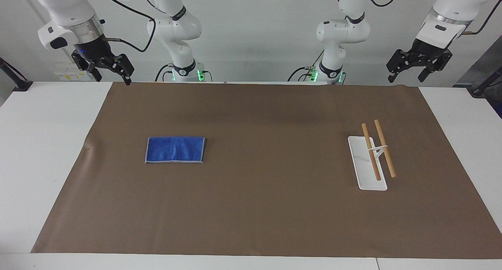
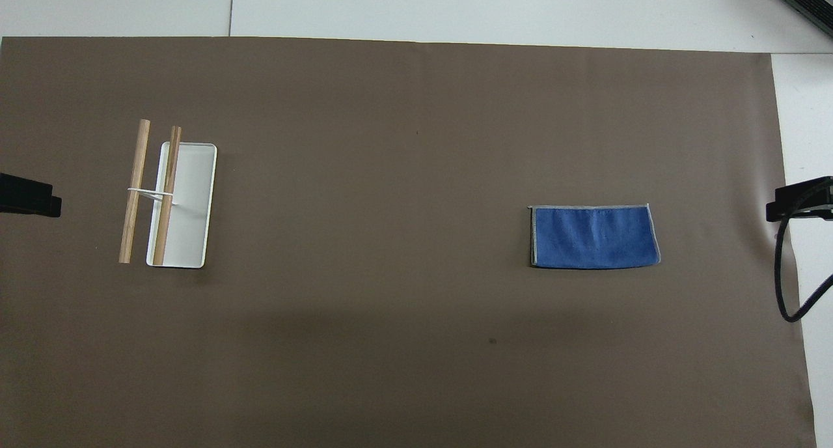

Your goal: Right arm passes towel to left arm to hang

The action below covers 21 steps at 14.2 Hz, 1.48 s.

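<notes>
Towel point(image 1: 175, 149) untouched; both end effectors open

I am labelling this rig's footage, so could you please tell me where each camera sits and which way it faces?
Facing view: high across the table, looking at the robots; both arms show, right gripper and left gripper open, raised at the table's robot edge.
Overhead view: above the robots' end, looking steeply down; only dark bits at the side edges.
Shared: the towel, the rack and the brown mat, half a turn apart.
</notes>
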### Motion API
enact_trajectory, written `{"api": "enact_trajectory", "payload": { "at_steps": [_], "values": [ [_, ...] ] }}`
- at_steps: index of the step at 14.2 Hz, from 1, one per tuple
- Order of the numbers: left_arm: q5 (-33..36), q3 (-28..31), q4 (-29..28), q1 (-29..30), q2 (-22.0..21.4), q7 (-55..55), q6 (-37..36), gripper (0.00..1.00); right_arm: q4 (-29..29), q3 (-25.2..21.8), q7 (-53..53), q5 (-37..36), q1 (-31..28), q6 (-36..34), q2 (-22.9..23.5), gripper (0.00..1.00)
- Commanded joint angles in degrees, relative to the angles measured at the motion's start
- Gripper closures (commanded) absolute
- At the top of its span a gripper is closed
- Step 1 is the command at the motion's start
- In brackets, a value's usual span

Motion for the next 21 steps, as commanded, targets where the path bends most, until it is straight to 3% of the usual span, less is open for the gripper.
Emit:
{"api": "enact_trajectory", "payload": {
  "at_steps": [1,5,8,21],
  "values": [
    [-0.7,0.2,-0.7,0.0,-0.8,0.1,1.0,0.00,-0.8,0.1,0.0,0.7,-0.2,1.9,-0.2,0.00],
    [-0.7,0.2,-0.7,0.0,-0.8,0.1,1.0,0.00,-0.5,0.5,0.0,0.6,-1.2,1.2,0.0,0.00],
    [-0.7,0.2,-0.7,-0.1,-0.8,0.1,1.0,0.00,-0.2,3.9,0.0,1.2,-5.1,0.5,0.2,0.00],
    [-0.7,0.2,-0.9,0.1,-0.9,-0.3,0.4,0.00,-0.9,4.4,-0.9,0.5,-4.9,-0.7,-0.6,0.00]
  ]
}}
